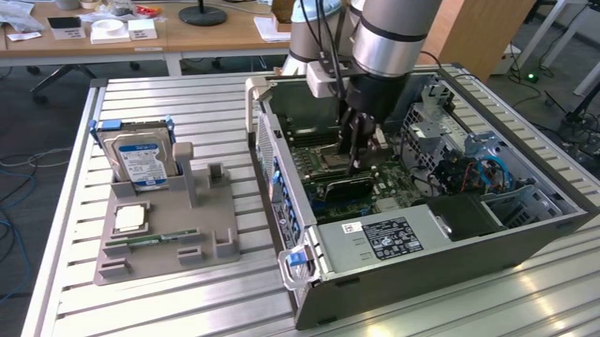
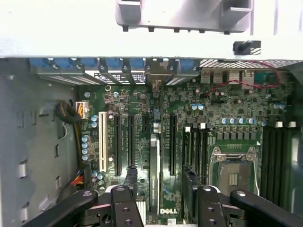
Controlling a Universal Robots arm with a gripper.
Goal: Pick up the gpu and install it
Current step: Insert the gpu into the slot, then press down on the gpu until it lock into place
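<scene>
Inside the open computer case (image 1: pixel 440 270), at the centre of the exterior view, I have the gripper (image 1: pixel 361 151) lowered over the motherboard (image 1: pixel 398 186). In the wrist view the jaws stand apart. The two black fingers (image 2: pixel 130 182) sit one on each side of the gpu (image 2: pixel 154 165) and clear of it. The gpu stands on edge in an expansion slot, so I judge it placed and not gripped.

Hazards from this position:

1. Incomplete seating. I cannot tell whether the card's edge connector is fully home, or whether its end bracket meets the rear wall of the case. A card that is seated at one end only could tilt or lift.
2. Finger contact. The fingers flank the card closely. Any sideways drift of the arm could push a finger against the card and lever it in the slot.
3. Adjacent parts. The open CPU socket (image 2: pixel 234 172) lies just beside the outer finger, with memory slots between them. A skewed move could strike the socket or scrape those slots.
4. Cabling. Loose red wires lie near the case wall and could snag.
</scene>
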